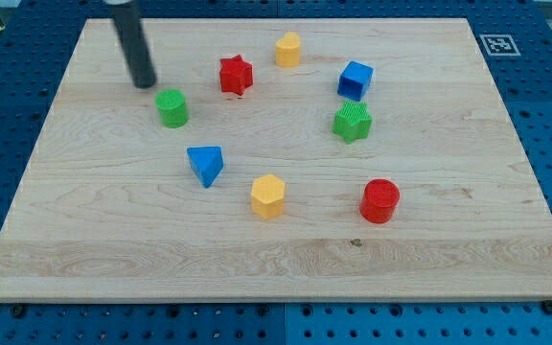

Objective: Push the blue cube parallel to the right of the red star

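Note:
The blue cube point(355, 80) sits on the wooden board toward the view's upper right. The red star point(236, 75) lies to its left, at about the same height in the view, roughly a board-fifth away. My tip point(144, 83) is at the end of the dark rod at the view's upper left. It is left of the red star and just up-left of the green cylinder point(172, 108), far from the blue cube.
A yellow block point(288, 49) lies above and between the star and the cube. A green star point(352, 122) lies just below the blue cube. A blue triangle point(205, 164), a yellow hexagon point(267, 196) and a red cylinder point(380, 200) lie lower.

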